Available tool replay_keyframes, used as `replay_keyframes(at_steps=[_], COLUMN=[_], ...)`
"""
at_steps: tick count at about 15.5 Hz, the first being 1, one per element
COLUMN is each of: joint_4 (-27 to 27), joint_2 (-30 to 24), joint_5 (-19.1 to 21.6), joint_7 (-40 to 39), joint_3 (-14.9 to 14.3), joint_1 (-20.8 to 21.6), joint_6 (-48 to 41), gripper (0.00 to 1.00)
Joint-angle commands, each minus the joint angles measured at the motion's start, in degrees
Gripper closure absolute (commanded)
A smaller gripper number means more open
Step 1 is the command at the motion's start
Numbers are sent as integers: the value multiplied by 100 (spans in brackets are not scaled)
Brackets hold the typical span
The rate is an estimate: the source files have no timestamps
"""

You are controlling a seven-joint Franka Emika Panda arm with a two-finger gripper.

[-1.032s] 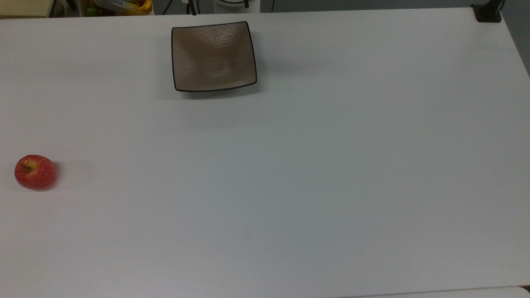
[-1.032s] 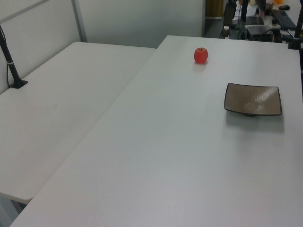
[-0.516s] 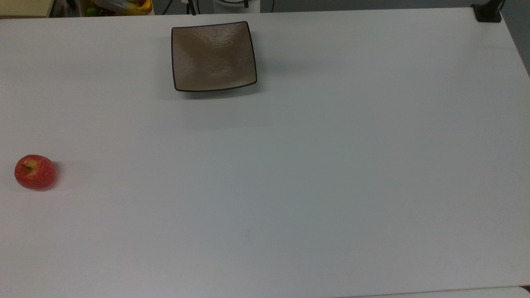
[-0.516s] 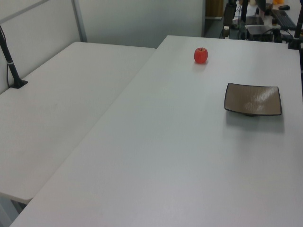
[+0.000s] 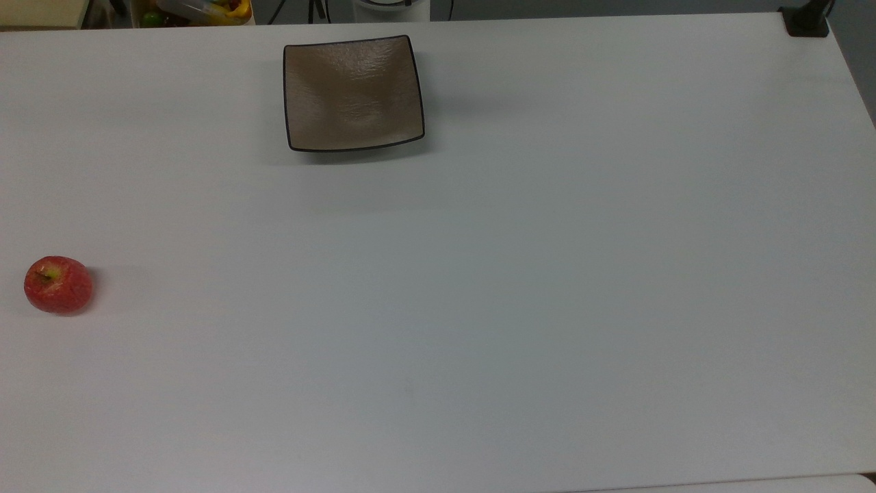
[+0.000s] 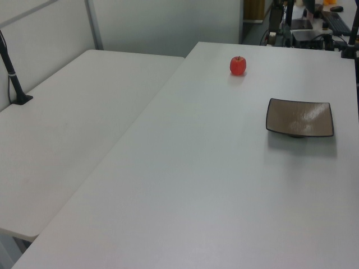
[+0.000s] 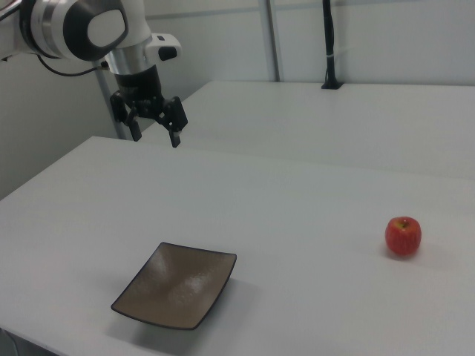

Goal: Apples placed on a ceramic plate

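Observation:
A small red apple (image 5: 58, 285) stands alone on the white table near the top view's left edge; I also see the apple (image 6: 238, 65) at the far end in the left view and the apple (image 7: 403, 236) at the right view's right. The square taupe ceramic plate (image 5: 352, 92) with a dark rim lies empty, far from the apple; it is the plate (image 6: 300, 117) at the left view's right and the plate (image 7: 177, 285) at the front in the right view. My gripper (image 7: 156, 136) hangs open and empty in the air, well above and behind the plate.
A second white table (image 6: 67, 129) adjoins this one. A black pole on a clamp (image 5: 807, 20) stands at a table corner, seen too as the pole (image 7: 330, 52). Coloured clutter (image 5: 198, 10) and desk equipment (image 6: 314, 28) lie beyond the table edge.

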Motion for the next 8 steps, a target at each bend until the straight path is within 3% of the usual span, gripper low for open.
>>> replay_keyframes(at_steps=[1,8], joint_4=[-166,-9], joint_2=[3,336], joint_5=[22,4], joint_7=[-146,-576], joint_3=[-38,-38], joint_1=[1,-543], joint_6=[-60,11], gripper=[0,0])
